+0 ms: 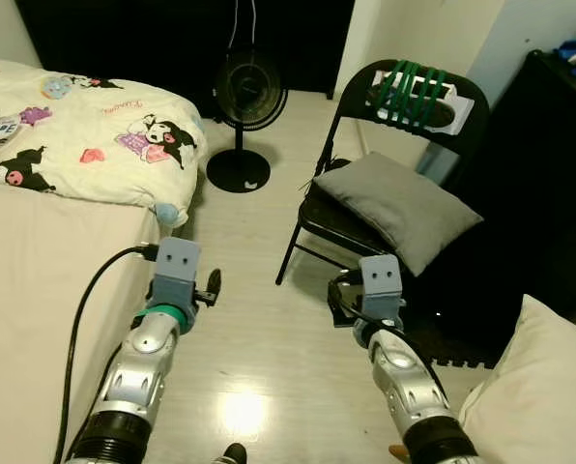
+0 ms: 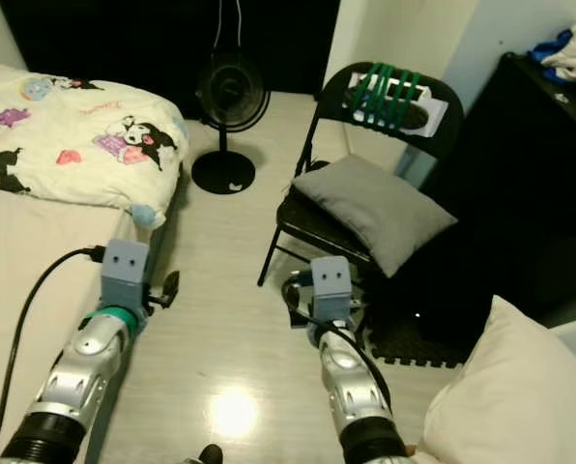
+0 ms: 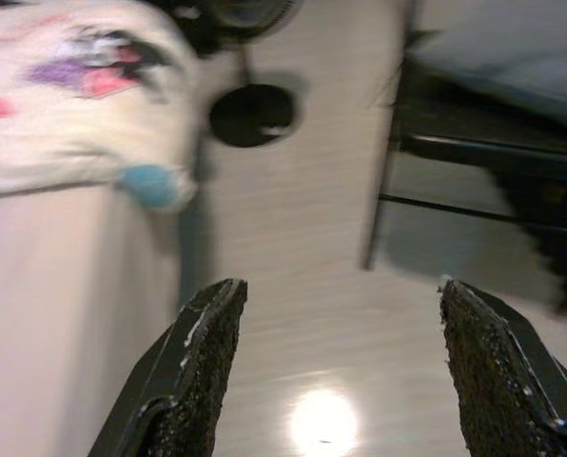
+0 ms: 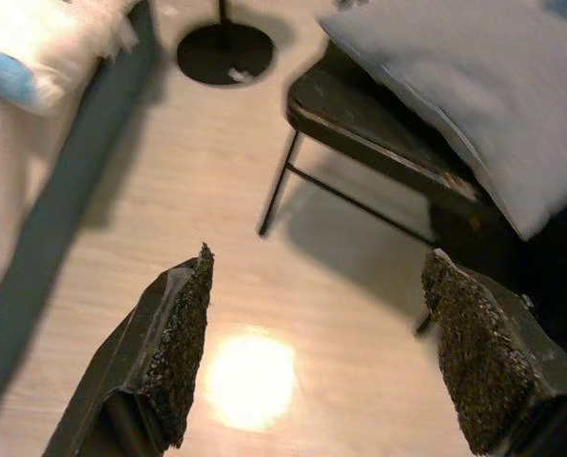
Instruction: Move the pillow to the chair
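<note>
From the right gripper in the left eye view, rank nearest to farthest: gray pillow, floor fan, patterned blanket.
1. Gray pillow, on the chair seat just ahead of the right gripper.
2. Floor fan, farther ahead, to its left.
3. Patterned blanket, on the bed, far left.

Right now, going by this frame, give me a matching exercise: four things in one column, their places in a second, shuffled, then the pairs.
Things:
1. grey pillow
2. fan
3. cartoon blanket
4. white pillow

Places:
A. on the bed, to the robot's left
B. on the seat of the black folding chair
C. low at the robot's right, beside the right arm
D. standing on the floor between the bed and the chair

Pairs: 1-B, 2-D, 3-A, 4-C
</note>
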